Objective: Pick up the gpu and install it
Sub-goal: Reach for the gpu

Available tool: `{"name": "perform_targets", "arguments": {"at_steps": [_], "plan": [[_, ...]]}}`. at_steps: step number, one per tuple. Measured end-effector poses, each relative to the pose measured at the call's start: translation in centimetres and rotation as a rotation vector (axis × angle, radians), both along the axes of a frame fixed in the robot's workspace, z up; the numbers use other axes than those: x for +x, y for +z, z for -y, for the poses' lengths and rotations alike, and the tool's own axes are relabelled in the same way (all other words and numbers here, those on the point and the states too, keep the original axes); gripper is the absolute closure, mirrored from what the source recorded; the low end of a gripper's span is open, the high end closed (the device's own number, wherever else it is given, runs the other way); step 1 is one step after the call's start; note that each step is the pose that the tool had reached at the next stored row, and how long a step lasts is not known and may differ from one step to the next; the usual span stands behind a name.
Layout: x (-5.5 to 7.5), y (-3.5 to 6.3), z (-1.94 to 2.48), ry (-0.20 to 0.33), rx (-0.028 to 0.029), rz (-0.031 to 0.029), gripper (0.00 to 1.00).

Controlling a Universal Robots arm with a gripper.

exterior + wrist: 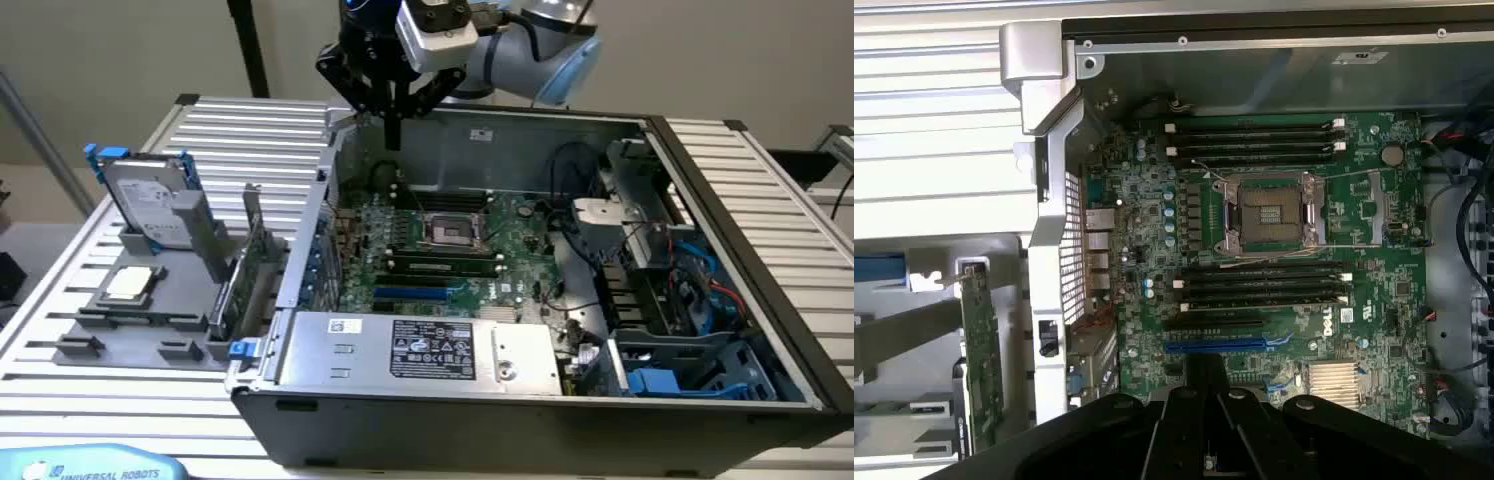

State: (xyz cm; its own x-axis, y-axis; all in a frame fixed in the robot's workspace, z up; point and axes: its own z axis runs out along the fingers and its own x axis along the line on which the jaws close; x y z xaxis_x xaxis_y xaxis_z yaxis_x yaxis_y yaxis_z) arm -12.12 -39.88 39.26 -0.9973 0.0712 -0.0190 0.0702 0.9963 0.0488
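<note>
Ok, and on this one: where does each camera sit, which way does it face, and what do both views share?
Exterior view: off the arm, raised, looking down into the open computer case; shows the arm and the gripper above the case's far side.
Wrist view: on the wrist, looking straight down at the motherboard; the gripper's black body shows.
Shared: motherboard, its CPU socket, and the gpu standing outside the case.
</note>
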Motion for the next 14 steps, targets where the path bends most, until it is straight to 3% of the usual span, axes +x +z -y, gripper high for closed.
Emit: {"name": "perform_targets", "arguments": {"at_steps": [14], "plan": [[0.0, 0.0, 0.0, 0.0, 0.0, 0.0001, 0.86]]}}
